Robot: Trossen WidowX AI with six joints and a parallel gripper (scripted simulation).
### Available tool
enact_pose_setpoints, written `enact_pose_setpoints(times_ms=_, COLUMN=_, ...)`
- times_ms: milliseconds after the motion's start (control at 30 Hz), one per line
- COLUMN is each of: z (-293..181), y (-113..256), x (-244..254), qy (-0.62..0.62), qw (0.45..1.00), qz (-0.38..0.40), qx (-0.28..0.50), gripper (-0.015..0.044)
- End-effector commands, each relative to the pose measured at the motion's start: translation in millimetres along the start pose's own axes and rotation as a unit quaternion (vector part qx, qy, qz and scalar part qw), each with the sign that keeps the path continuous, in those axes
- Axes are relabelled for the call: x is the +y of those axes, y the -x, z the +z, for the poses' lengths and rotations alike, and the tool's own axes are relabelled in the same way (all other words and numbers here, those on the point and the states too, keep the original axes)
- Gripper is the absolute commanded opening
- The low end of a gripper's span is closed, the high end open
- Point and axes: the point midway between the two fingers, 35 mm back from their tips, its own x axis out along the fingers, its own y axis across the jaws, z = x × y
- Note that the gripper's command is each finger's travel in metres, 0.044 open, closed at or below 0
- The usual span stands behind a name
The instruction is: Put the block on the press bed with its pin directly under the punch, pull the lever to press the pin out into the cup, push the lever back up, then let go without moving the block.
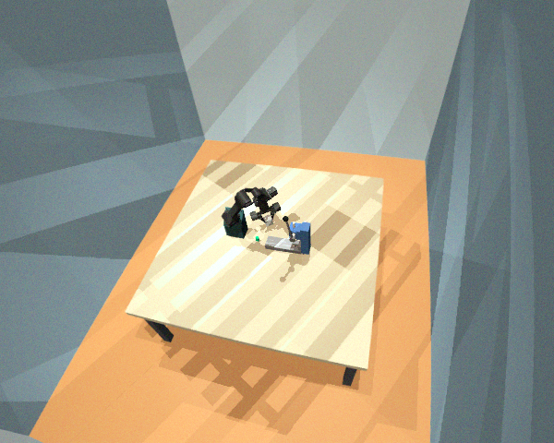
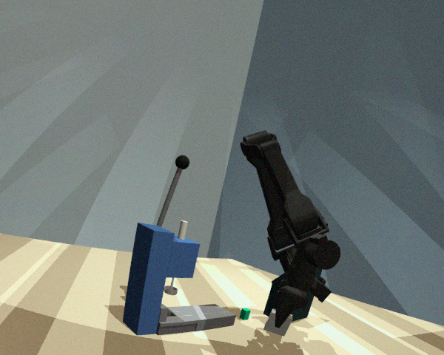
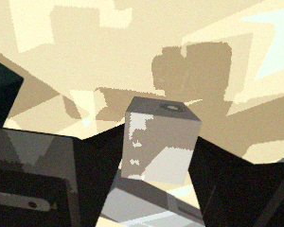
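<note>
From here I have the gripper point(image 1: 267, 217) point(image 2: 279, 325) point(image 3: 155, 131) clamped on the grey block point(image 1: 268, 220) point(image 2: 274, 324) point(image 3: 161, 142), which I see off the press bed point(image 1: 280, 244) point(image 2: 214, 316), on the arm's side of it, with a round hole or pin end showing in one face. On my exterior view the lever point(image 1: 287, 227) point(image 2: 171, 195) stands up with its black knob on top, the punch point(image 1: 294, 234) point(image 2: 171, 288) is raised over the bed, and a small green cube point(image 1: 257, 238) point(image 2: 245, 313) lies just beyond the bed's end.

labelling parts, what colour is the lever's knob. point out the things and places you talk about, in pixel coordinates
Black; the knob point(image 1: 285, 219) point(image 2: 182, 162) shows best in the exterior view.
</note>
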Motion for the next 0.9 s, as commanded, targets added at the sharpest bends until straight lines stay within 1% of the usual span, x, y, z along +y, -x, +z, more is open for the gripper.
enact_pose_setpoints(times_ms=0, z=1.0, y=-1.0, x=0.6, qy=-0.068, qw=0.998, qz=-0.007, qx=0.01, gripper=0.0)
enact_pose_setpoints(times_ms=200, z=1.4, y=-1.3, x=0.8, qy=-0.167, qw=0.986, qz=-0.019, qx=0.019, gripper=0.0)
enact_pose_setpoints(times_ms=433, z=1.9, y=-1.6, x=1.0, qy=-0.28, qw=0.959, qz=-0.036, qx=0.026, gripper=0.0)
enact_pose_setpoints(times_ms=633, z=2.1, y=-1.8, x=1.2, qy=-0.374, qw=0.925, qz=-0.051, qx=0.028, gripper=0.0)
enact_pose_setpoints(times_ms=867, z=2.4, y=-1.8, x=1.5, qy=-0.479, qw=0.875, qz=-0.07, qx=0.028, gripper=0.0)
